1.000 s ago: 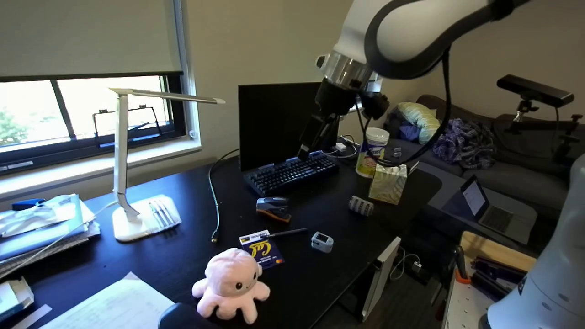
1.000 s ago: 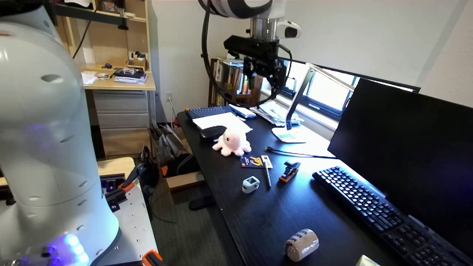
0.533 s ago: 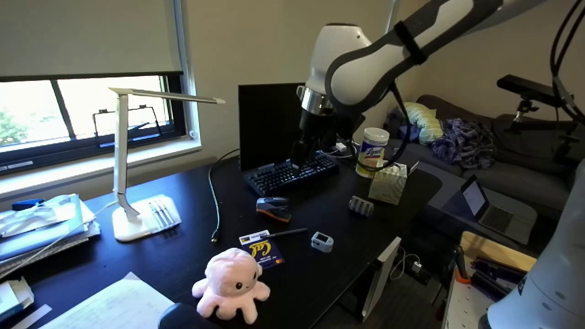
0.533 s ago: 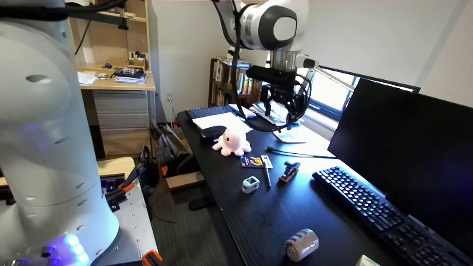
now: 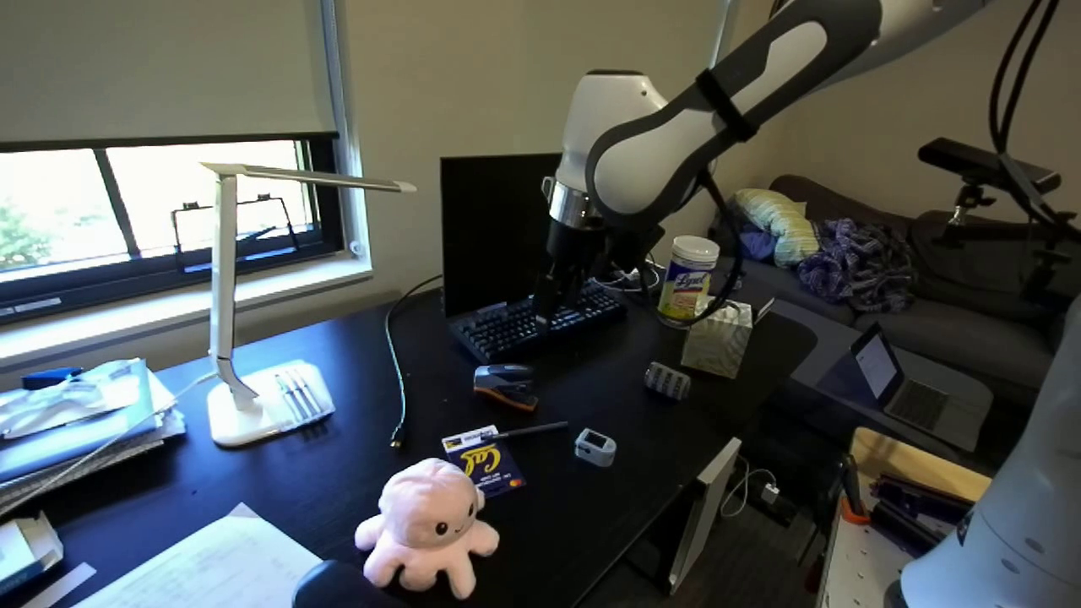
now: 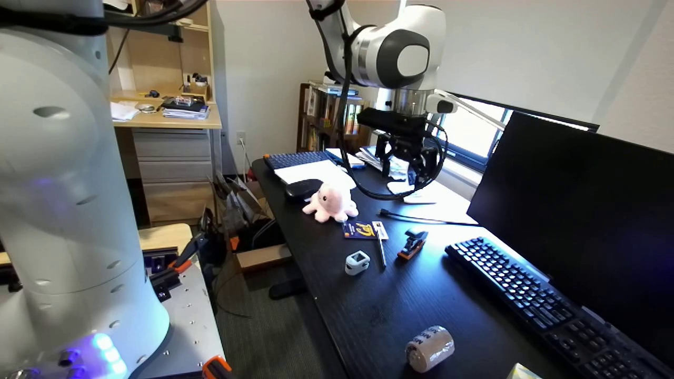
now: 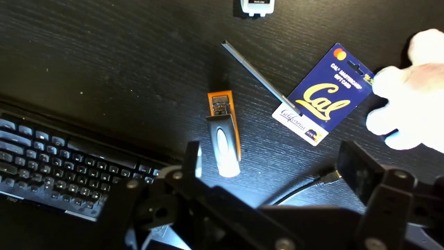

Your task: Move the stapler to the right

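The stapler is a small dark grey tool with an orange base. It lies on the black desk (image 5: 583, 523) and shows in both exterior views (image 5: 505, 388) (image 6: 412, 245) and in the wrist view (image 7: 223, 142). My gripper (image 6: 399, 178) is open and empty, held in the air above the desk. In an exterior view the gripper (image 5: 543, 324) appears in front of the keyboard. In the wrist view the open fingers (image 7: 269, 154) are wide apart, and the stapler shows beyond and close to the left finger, not touched as far as I can see.
A keyboard (image 6: 521, 295) and monitor (image 6: 574, 210) stand beside the stapler. A pen (image 7: 260, 76), a blue Cal card (image 7: 326, 93), a small white device (image 5: 595, 447), a cable (image 7: 305, 185) and a pink plush octopus (image 5: 431, 523) lie around. A tape roll (image 6: 430, 348) is farther along.
My arm has come down toward the desk, moving left in an exterior view that shows the window lamp closest and right in an exterior view facing the shelves. The stapler has not moved.
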`<state>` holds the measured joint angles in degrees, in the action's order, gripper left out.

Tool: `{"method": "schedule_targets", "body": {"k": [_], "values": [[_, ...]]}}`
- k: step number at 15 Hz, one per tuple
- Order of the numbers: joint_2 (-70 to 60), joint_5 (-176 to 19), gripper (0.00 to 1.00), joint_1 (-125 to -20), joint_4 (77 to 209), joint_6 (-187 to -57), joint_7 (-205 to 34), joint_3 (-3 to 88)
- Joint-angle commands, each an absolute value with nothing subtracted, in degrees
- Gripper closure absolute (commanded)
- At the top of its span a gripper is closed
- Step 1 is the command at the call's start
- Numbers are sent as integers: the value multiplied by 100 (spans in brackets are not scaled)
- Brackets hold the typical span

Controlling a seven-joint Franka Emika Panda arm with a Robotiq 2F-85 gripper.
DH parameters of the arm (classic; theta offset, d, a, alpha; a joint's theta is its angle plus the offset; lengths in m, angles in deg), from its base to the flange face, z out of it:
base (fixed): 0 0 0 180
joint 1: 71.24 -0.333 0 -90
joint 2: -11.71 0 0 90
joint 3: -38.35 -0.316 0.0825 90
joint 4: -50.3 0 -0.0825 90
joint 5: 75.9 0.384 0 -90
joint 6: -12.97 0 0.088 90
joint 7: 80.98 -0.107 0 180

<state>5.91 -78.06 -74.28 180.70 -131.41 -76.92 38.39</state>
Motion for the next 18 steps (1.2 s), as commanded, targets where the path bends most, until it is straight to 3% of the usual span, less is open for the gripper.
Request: {"method": "schedule_targets", "body": {"k": [1,18], "values": [[596,-7817,0,-7367,18061,-13123,-7700,3777],[-2182,-7579,0,-7016,15781,-12897,-7240,3616]]}}
